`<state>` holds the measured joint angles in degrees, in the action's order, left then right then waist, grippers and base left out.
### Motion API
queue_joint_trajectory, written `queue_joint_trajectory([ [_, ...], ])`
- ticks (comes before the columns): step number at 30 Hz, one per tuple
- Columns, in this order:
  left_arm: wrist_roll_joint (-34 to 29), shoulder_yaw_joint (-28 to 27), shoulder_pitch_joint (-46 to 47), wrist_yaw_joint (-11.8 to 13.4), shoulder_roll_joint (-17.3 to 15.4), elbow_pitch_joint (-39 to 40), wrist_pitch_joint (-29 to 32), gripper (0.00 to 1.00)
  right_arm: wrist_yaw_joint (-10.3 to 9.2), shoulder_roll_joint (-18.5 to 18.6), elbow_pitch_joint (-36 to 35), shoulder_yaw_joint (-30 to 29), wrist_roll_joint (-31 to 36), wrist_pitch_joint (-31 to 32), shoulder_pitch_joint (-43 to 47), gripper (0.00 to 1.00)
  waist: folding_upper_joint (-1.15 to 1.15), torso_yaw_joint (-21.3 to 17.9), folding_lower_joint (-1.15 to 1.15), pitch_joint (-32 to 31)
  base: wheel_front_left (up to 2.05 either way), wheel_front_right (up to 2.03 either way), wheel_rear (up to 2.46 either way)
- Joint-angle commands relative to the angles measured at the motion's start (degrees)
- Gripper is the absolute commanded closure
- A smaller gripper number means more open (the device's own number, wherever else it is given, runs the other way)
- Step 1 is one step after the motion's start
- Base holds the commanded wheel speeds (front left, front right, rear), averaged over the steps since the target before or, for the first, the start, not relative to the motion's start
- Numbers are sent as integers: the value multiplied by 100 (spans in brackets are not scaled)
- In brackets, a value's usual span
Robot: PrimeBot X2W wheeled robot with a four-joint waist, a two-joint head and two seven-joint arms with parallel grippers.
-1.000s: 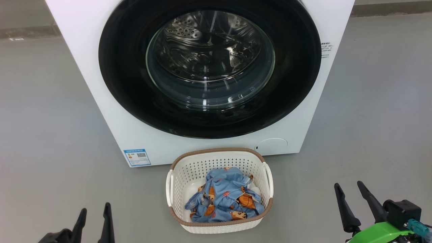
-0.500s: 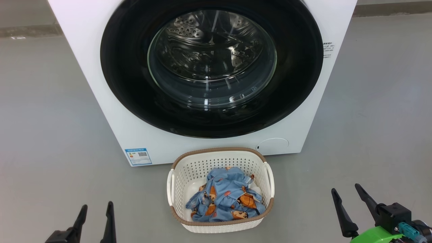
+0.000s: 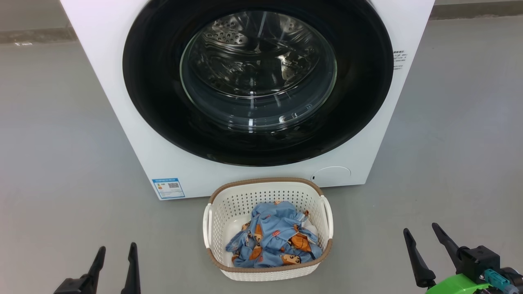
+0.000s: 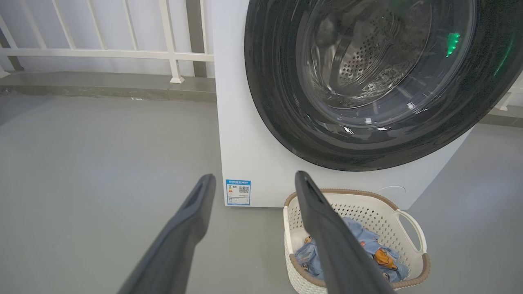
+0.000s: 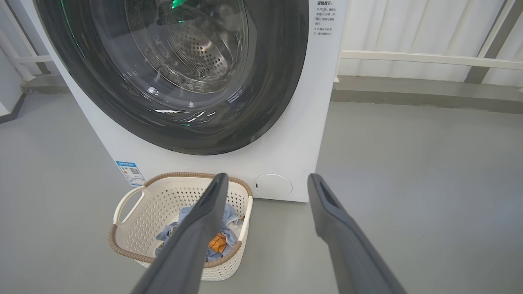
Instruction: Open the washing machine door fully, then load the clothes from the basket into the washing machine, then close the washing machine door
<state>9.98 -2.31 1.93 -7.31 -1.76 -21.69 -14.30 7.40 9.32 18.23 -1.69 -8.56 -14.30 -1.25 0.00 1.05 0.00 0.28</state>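
Holding nothing: jaws of the left gripper (image 3: 117, 248) and of the right gripper (image 3: 421, 228) parted about alike, empty air between them. Hovering low over the grey floor (image 3: 61, 163), one on each side of the basket (image 3: 265, 180) and well apart from it, tips aimed toward the washing machine (image 3: 135, 159). Resting on the floor just before the machine's front — the basket, cream with a brown rim, with the blue printed clothes (image 3: 273, 234) heaped inside. Standing slightly ajar at the white front — the washing machine door (image 3: 155, 90), with the steel drum (image 3: 245, 49) seen through its glass.
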Motion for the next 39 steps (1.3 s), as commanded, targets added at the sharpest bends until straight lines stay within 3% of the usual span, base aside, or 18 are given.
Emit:
queue_joint_trajectory([
  [1,18,-187,235,-18,-111,160,-70,0,9,102,-130,119,95,-70,-121,0,0,3,0,2,0,0,0],
  [14,30,-152,248,-18,-111,156,-70,0,9,89,-162,123,76,-70,-118,0,0,5,0,30,31,31,-62],
  [39,198,-150,283,-18,-111,330,-70,0,9,63,-151,124,55,-70,-125,0,0,-38,0,145,101,101,-202],
])
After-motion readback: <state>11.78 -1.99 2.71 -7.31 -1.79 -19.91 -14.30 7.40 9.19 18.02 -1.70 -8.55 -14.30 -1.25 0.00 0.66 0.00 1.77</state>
